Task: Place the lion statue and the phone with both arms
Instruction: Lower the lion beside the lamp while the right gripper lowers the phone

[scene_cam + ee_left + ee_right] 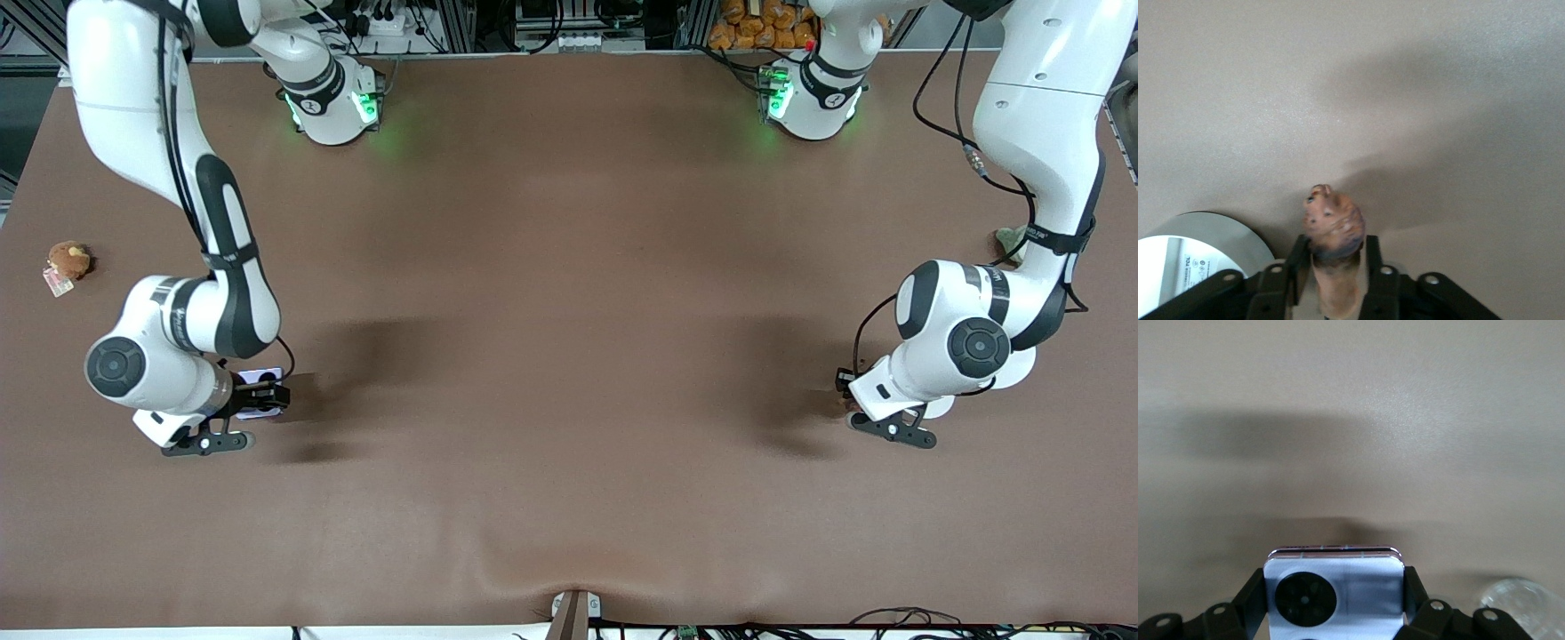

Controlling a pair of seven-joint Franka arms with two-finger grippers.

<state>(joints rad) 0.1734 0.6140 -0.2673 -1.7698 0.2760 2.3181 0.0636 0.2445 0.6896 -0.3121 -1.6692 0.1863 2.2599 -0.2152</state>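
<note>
Brown, matte and slightly rippled, the surface point(569, 356) fills my front view from edge to edge. I have the right tool point(267, 397) low over the surface near the edge at the right arm's end, about midway between the robots' edge and the camera's edge. On the right wrist view that tool point(1335, 587) is clamped on the phone point(1335, 590): one black finger point(1255, 600) presses each side of the pale lavender body, and a black camera ring faces my wrist camera. From the front I only catch a lavender sliver of the phone point(260, 377) poking out past the wrist. I cannot tell whether it touches the surface.

My left tool point(845, 400) sits low near the edge at the left arm's end, at about the same depth. On the left wrist view it point(1335, 267) is gripping the lion statue point(1333, 230), a reddish-brown figurine whose head sticks out past the fingers point(1295, 263) toward the surface. In the front view the statue is almost fully hidden by the arm.

A round brown plush toy point(68, 260) with a tag lies close to the edge at the right arm's end, nearer the robots' edge than the right tool and well apart from it.
</note>
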